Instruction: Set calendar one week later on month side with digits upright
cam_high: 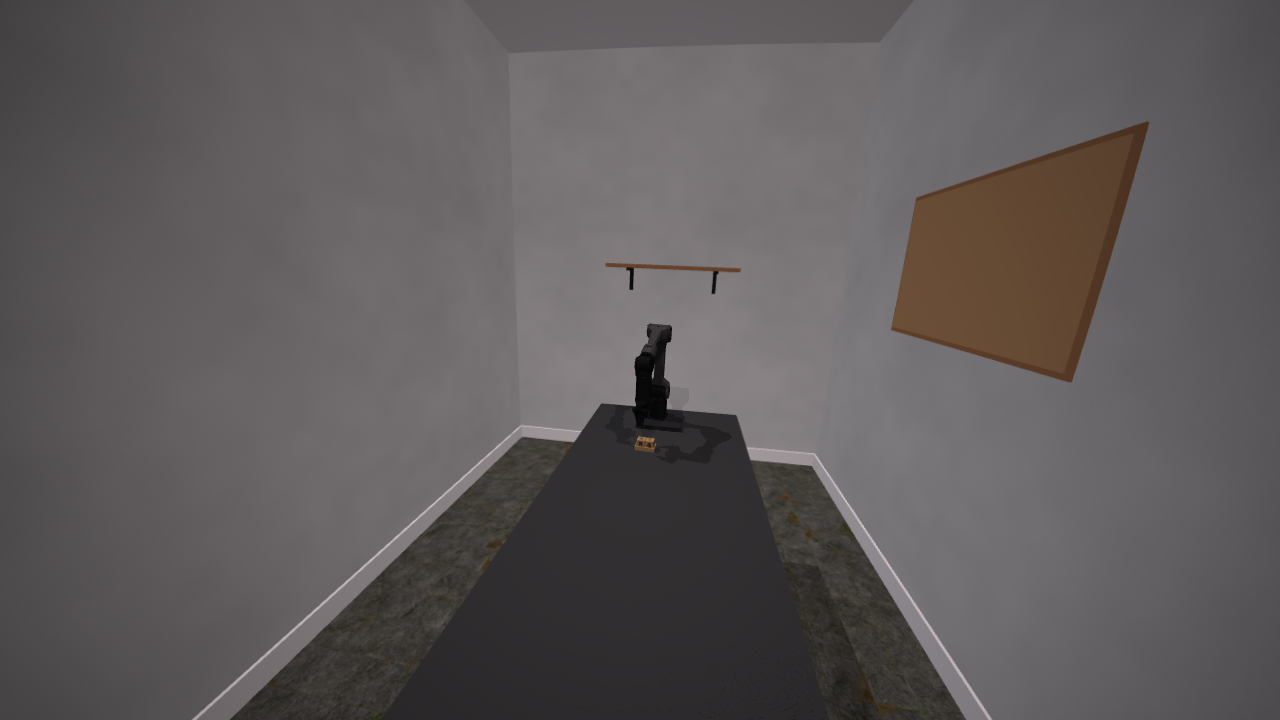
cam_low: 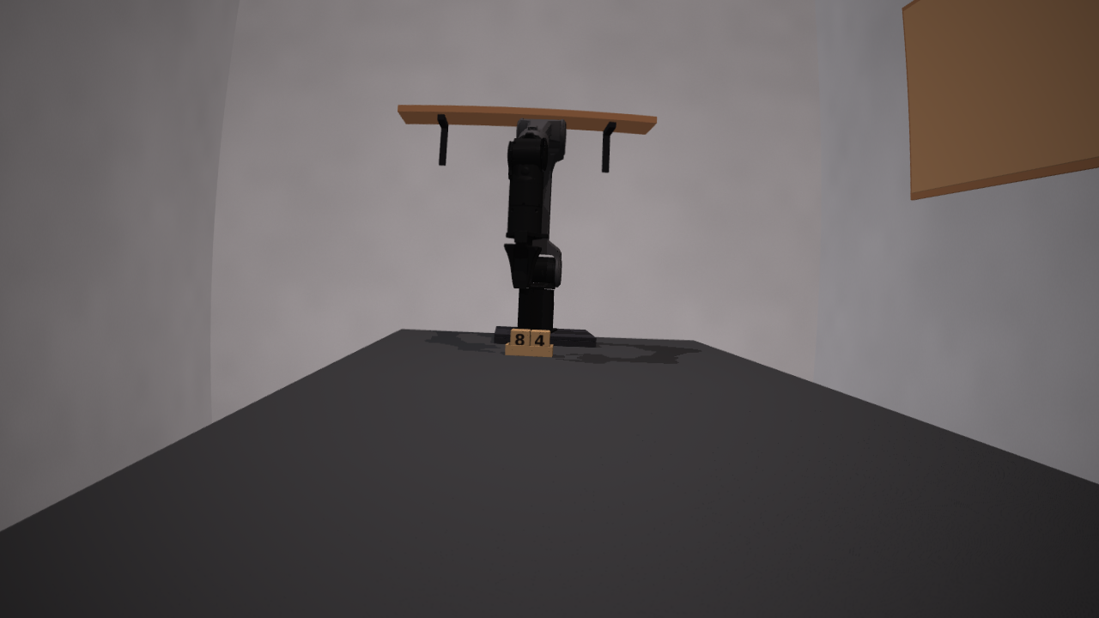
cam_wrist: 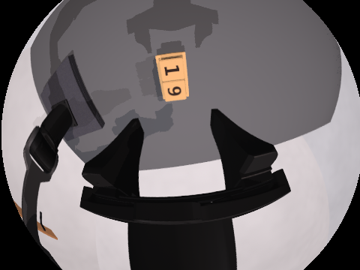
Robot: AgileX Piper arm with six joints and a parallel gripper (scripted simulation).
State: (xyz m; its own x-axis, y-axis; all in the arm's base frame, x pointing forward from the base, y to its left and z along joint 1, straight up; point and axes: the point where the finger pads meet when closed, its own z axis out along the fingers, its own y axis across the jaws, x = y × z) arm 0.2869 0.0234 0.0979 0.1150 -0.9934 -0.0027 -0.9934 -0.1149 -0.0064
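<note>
The wooden calendar tray (cam_low: 528, 350) stands flat on the dark table just in front of the arm's base, also small in the top view (cam_high: 645, 444). Two tan cubes sit side by side in it. The face toward the exterior view reads 8 (cam_low: 519, 339) and 4 (cam_low: 539, 339). In the wrist view the cubes' top faces read 1 (cam_wrist: 171, 69) and 9 (cam_wrist: 174, 90). My gripper (cam_wrist: 175, 121) is wide open and empty, raised well above the tray. The month's name side is not legible in any view.
The arm's base plate (cam_low: 572, 336) lies right behind the tray. A wooden shelf (cam_low: 526, 118) hangs on the back wall and a cork board (cam_high: 1015, 255) on the right wall. The table's far edge is close behind the arm.
</note>
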